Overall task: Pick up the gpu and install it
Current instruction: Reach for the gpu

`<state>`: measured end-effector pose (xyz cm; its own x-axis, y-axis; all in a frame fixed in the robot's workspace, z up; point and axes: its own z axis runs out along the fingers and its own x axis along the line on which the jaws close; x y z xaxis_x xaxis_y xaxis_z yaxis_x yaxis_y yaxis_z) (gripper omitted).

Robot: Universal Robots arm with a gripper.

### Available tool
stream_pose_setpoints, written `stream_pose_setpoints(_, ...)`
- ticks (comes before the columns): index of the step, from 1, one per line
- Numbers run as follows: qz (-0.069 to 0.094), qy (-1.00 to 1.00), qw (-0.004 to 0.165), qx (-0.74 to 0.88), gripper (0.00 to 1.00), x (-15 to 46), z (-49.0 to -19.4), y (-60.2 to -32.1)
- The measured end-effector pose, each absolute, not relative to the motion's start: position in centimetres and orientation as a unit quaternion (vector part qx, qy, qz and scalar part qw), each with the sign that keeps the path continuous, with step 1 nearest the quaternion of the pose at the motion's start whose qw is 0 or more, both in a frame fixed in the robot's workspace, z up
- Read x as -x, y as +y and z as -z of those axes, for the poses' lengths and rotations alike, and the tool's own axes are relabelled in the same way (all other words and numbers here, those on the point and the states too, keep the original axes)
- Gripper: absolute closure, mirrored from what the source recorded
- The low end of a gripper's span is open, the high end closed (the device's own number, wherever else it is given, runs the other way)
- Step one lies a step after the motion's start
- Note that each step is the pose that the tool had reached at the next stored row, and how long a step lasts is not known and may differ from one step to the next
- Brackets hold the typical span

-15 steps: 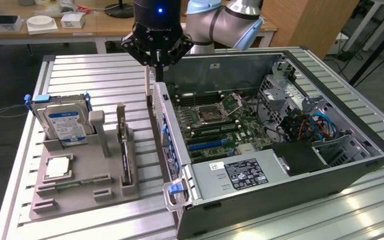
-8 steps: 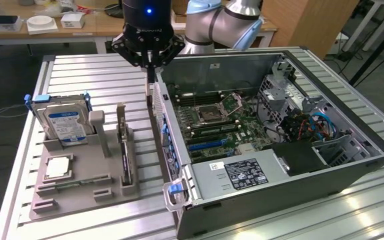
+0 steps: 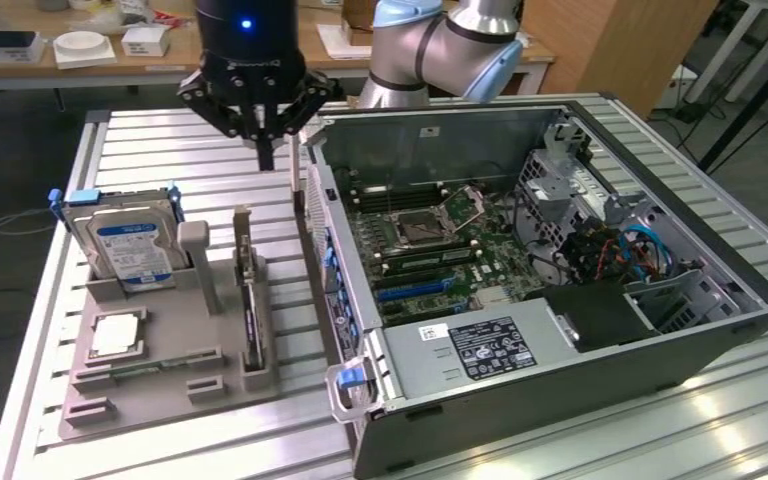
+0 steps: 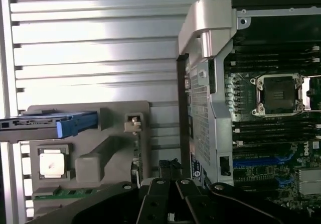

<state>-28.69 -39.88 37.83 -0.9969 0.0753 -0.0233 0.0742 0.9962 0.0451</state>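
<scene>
The gpu [image 3: 252,305] is a thin black card standing on edge in a slot at the right side of the grey parts holder [image 3: 171,385]. In the wrist view its pale end bracket [image 4: 133,124] shows at the holder's corner. My gripper [image 3: 267,155] hangs above the slatted table, past the holder's far end and close to the rear corner of the open computer case [image 3: 491,290]. Its fingers are shut with nothing between them. In the wrist view the gripper [image 4: 168,194] sits between the holder and the case wall.
The holder also carries a silver hard drive [image 3: 124,250] with a blue-white label, a processor chip [image 3: 115,335] and a green memory stick [image 3: 144,366]. The motherboard [image 3: 438,245] lies exposed inside the case. Behind the table stands a desk [image 3: 91,50] with boxes.
</scene>
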Motion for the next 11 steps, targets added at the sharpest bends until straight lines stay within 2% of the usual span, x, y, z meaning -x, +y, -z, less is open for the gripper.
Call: stream_pose_setpoints(11, -0.022, 0.999, 0.012, -0.037, 0.89, 33.1, -37.2, -39.9)
